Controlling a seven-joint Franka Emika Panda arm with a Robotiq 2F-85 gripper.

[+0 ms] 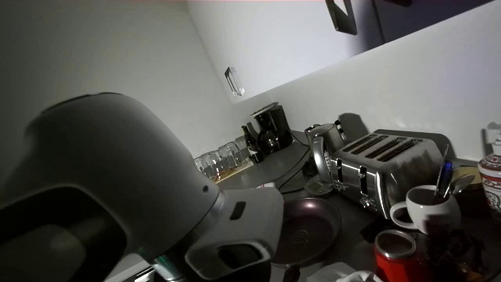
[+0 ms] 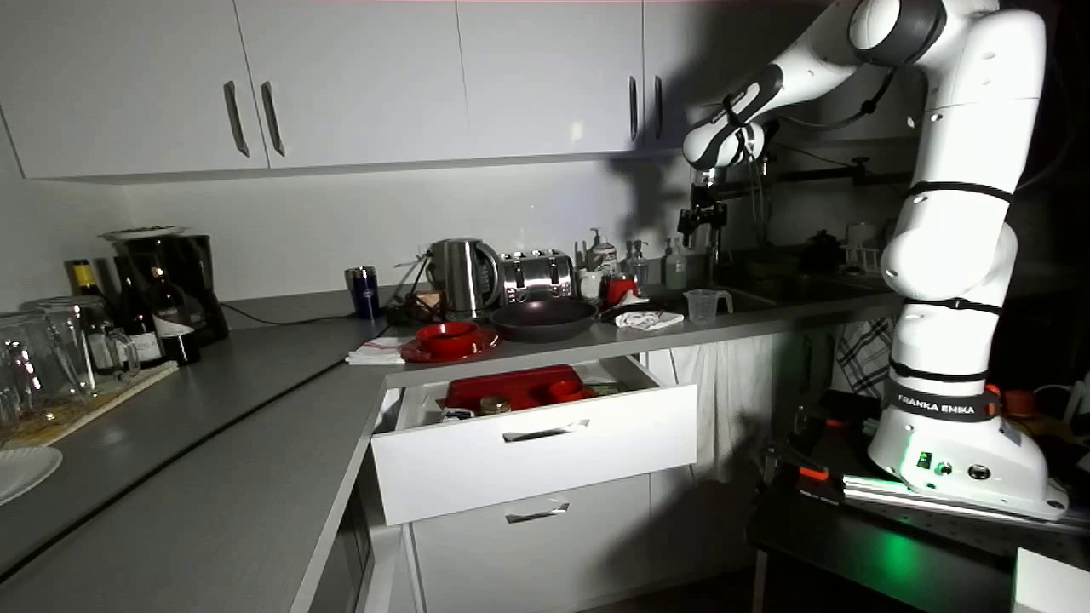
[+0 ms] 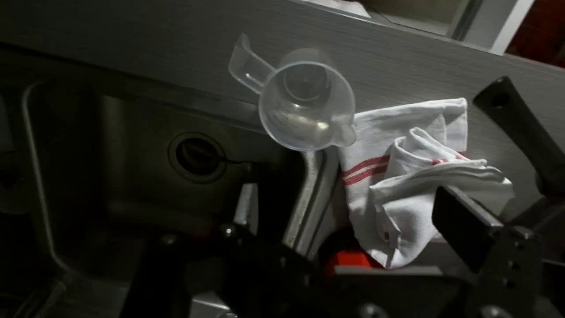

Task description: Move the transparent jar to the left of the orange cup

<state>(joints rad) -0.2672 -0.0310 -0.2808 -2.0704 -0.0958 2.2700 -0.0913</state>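
Jaws wide apart, a robotic hand (image 3: 346, 201) hangs above the counter (image 3: 154, 48), where a transparent measuring jug (image 3: 305, 106) stands beside the sink (image 3: 141, 163), right of the red-orange cup (image 2: 620, 291) in an exterior view.

Wrist view dim: sink (image 3: 137, 145) and hand (image 3: 351, 203) nearly black, glare in the clear jug (image 3: 309, 115). In an exterior view, arm (image 2: 971, 153) throws big shadow on cupboards (image 2: 545, 85); right edge dark.
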